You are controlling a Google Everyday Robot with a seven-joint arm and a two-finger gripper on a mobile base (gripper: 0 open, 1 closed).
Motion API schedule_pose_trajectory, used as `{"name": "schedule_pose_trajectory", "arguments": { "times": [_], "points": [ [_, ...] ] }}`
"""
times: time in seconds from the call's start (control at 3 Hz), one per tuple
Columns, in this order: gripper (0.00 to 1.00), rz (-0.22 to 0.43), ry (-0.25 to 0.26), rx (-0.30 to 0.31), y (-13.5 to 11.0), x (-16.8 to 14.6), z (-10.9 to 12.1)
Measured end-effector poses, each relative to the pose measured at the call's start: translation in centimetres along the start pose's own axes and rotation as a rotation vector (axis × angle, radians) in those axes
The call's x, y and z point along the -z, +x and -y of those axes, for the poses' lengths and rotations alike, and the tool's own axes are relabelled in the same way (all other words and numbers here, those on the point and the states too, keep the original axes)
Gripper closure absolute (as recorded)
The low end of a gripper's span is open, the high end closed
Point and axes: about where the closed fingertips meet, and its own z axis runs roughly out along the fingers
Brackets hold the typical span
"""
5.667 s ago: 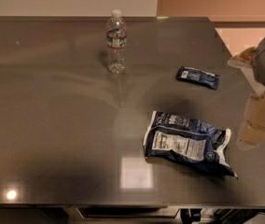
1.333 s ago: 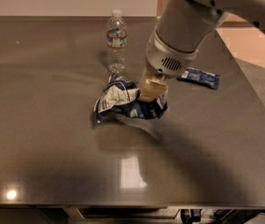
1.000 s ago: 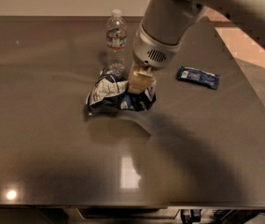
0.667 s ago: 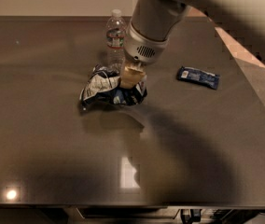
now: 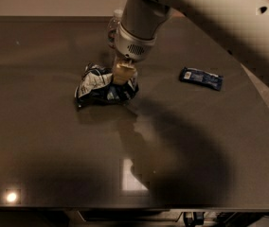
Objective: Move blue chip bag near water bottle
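Note:
The blue chip bag [image 5: 100,87] is crumpled, dark blue with a white label panel, and hangs just above the dark table [image 5: 54,150] left of centre. My gripper [image 5: 121,74] comes down from the upper right and is shut on the bag's right part. The water bottle [image 5: 112,28] stands just behind the bag; the arm [image 5: 139,22] covers most of it, and only its white cap and clear left edge show.
A small flat blue packet [image 5: 201,78] lies on the table to the right. The arm's shadow falls across the table's middle and right. The table's right edge runs diagonally at the far right.
The gripper has carried the bag from the table's right front up and to the left, to just in front of the bottle. The arm now hides most of the bottle.

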Motion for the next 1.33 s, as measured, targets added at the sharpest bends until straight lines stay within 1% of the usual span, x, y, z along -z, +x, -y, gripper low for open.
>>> {"name": "schedule_pose_trajectory", "arguments": {
  "times": [0.33, 0.67, 1.0, 1.33],
  "points": [
    [0.82, 0.003, 0.021, 0.004, 0.0, -0.3, 1.6],
    [0.59, -0.003, 0.042, 0.008, 0.0, -0.3, 3.3],
    [0.35, -0.007, 0.051, 0.02, 0.1, -0.8, 4.1],
    [0.12, 0.009, 0.07, 0.038, 0.1, -1.3, 4.3]
  ]
}}
